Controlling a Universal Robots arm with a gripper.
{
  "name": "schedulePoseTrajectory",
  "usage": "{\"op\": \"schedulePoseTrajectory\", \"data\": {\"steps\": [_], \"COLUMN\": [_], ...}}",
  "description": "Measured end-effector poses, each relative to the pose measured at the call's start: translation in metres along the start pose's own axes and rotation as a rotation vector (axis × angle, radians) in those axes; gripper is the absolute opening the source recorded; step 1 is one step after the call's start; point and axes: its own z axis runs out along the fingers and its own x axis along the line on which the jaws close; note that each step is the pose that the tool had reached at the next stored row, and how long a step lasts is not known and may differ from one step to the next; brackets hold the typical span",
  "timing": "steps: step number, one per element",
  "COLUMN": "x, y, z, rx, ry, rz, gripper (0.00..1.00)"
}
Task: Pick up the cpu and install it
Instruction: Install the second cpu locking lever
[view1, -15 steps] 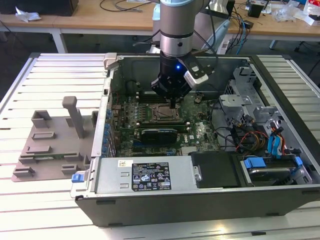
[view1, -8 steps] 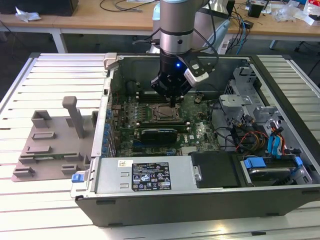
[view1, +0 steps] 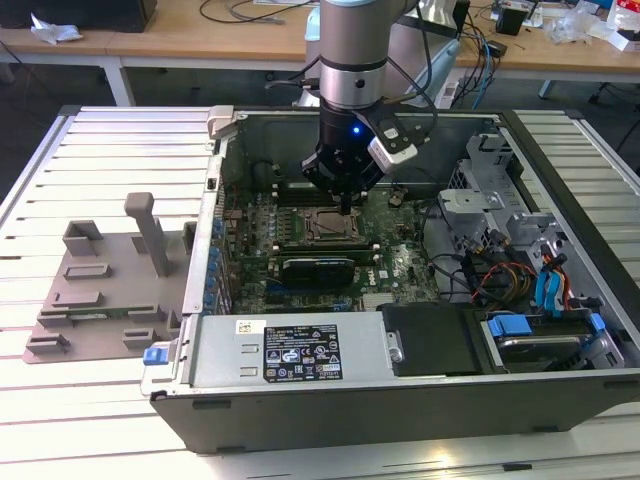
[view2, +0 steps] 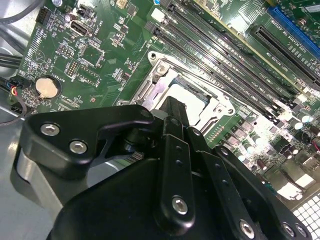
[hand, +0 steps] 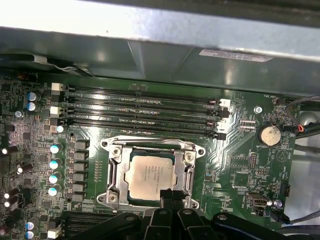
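Note:
The cpu (hand: 149, 175), a small square chip with a silver-grey top, lies flat inside the open metal-framed socket (hand: 113, 172) on the green motherboard (hand: 240, 170). My gripper (hand: 168, 194) stands over the socket with its black fingers drawn together, the tip at the chip's edge. In the second wrist view the gripper (view2: 173, 103) covers part of the cpu (view2: 189, 93), much of which shows within the socket frame (view2: 159, 69). The exterior view has the gripper (view1: 346, 207) pointing straight down at the socket (view1: 322, 226) in the middle of the open computer case (view1: 215, 260).
Several memory slots (hand: 142, 107) run beside the socket. A long black card (view1: 318, 268) sits just in front of it, a power supply (view1: 290, 350) nearer still. Drive cages and cables (view1: 510, 260) crowd the exterior view's right. A grey fixture (view1: 100, 290) lies at the left.

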Motion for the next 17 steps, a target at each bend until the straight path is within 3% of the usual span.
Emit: {"op": "schedulePoseTrajectory", "data": {"steps": [4, 14, 17], "x": [0.0, 0.002, 0.0029], "y": [-0.0004, -0.0178, -0.028], "z": [0.0003, 0.002, 0.0031], "rx": [-0.0003, -0.0011, -0.0104], "ry": [-0.0003, -0.0001, -0.0009], "rz": [0.0, 0.0, 0.001], "gripper": [0.11, 0.11, 0.11]}}
